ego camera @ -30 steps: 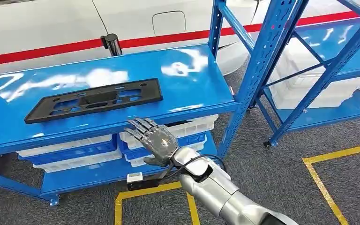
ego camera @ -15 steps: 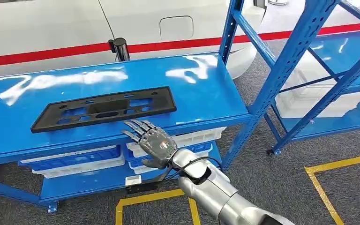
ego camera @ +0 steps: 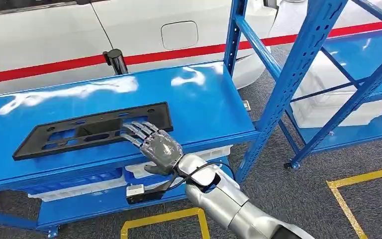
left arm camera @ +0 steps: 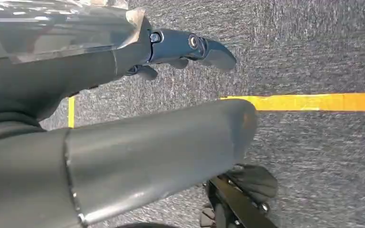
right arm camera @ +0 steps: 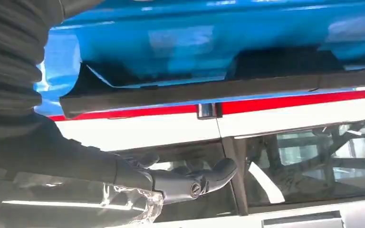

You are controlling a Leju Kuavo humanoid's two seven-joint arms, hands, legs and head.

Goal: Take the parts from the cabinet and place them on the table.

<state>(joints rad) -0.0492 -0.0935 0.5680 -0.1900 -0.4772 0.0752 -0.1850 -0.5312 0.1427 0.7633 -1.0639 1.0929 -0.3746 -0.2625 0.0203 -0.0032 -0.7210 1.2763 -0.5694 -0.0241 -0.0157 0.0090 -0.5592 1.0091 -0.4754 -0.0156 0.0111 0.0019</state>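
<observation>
A long black plastic part (ego camera: 79,132) with several cut-outs lies flat on the blue table top (ego camera: 199,99). My right hand (ego camera: 156,147) hovers at the part's near right corner, its spread fingers (ego camera: 137,130) reaching over the part's front edge and holding nothing. The right wrist view has the part's edge (right arm camera: 218,88) against the blue surface, with my fingers (right arm camera: 195,183) extended and apart from it. My left hand (left arm camera: 138,147) hangs over grey carpet, thumb and fingers (left arm camera: 190,47) apart, empty.
A white car stands right behind the table, and a black post (ego camera: 115,59) with a red barrier belt rises at the table's far edge. White bins (ego camera: 79,186) sit on the lower shelf. A blue rack (ego camera: 298,64) with white crates (ego camera: 338,99) stands to the right. Yellow tape (ego camera: 363,177) marks the floor.
My right hand has moved forward from the table's front edge until its fingers lie over the black part's near edge. The camera has shifted slightly; the part lies as before.
</observation>
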